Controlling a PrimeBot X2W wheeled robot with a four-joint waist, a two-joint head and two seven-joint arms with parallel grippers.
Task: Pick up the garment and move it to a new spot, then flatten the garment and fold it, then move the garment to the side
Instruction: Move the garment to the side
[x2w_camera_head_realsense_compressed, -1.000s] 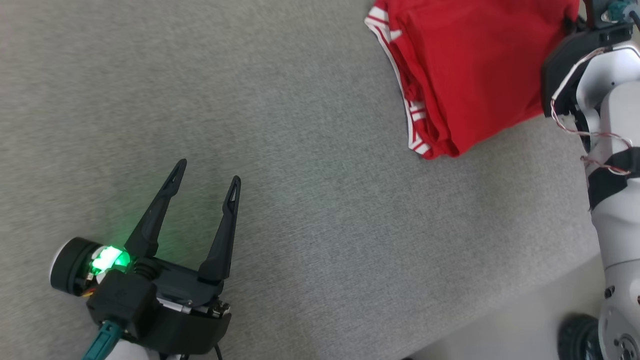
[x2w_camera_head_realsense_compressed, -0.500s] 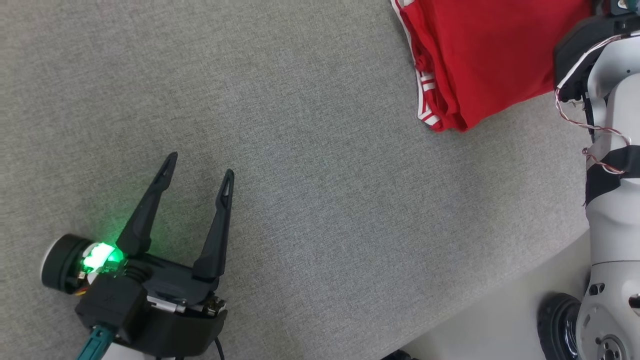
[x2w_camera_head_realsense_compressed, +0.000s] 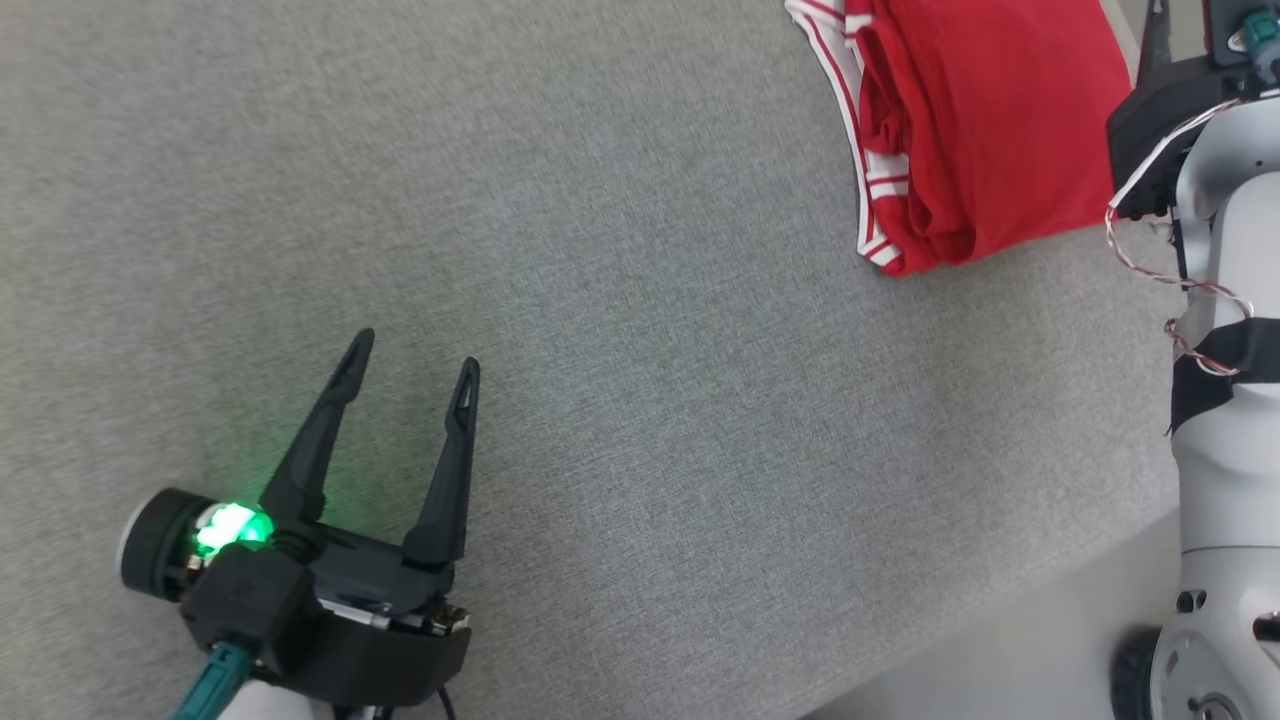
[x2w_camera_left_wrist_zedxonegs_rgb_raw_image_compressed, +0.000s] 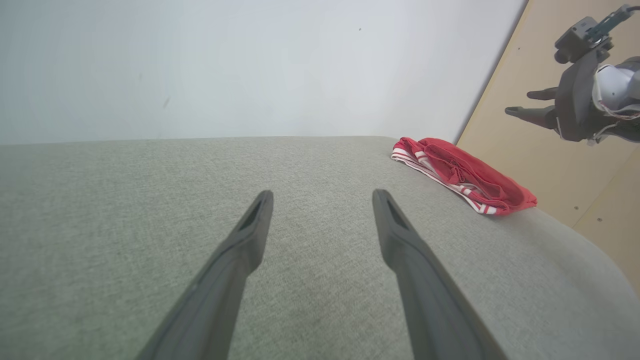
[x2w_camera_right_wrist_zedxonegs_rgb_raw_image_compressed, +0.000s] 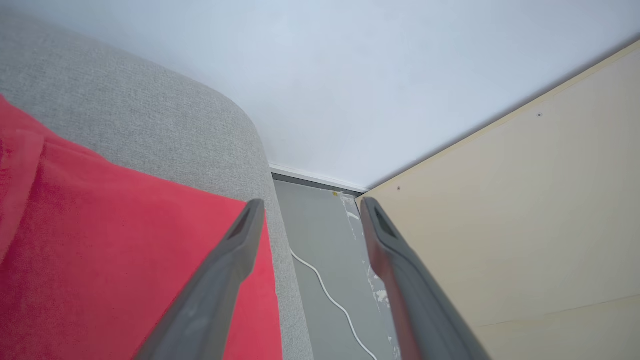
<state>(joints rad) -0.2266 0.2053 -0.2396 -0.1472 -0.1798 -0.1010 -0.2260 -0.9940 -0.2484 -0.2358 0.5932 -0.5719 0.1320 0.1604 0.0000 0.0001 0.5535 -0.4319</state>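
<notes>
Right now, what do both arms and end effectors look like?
Left end effector: two long, tapered dark fingers on a black housing, green light lit, teal cable plug at the base. Right end effector: same dark slotted fingers. Right forearm: pale grey shell, black tape band, loose twisted red-and-white wires.

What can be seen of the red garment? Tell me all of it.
The red garment is soft cloth, folded into a compact stack of layers, with white-striped trim along its left edge in the head view. It lies flat near the right end of the grey upholstered surface, close to that surface's rounded edge. It rests on the surface, and the open right gripper hangs above it without touching it.
</notes>
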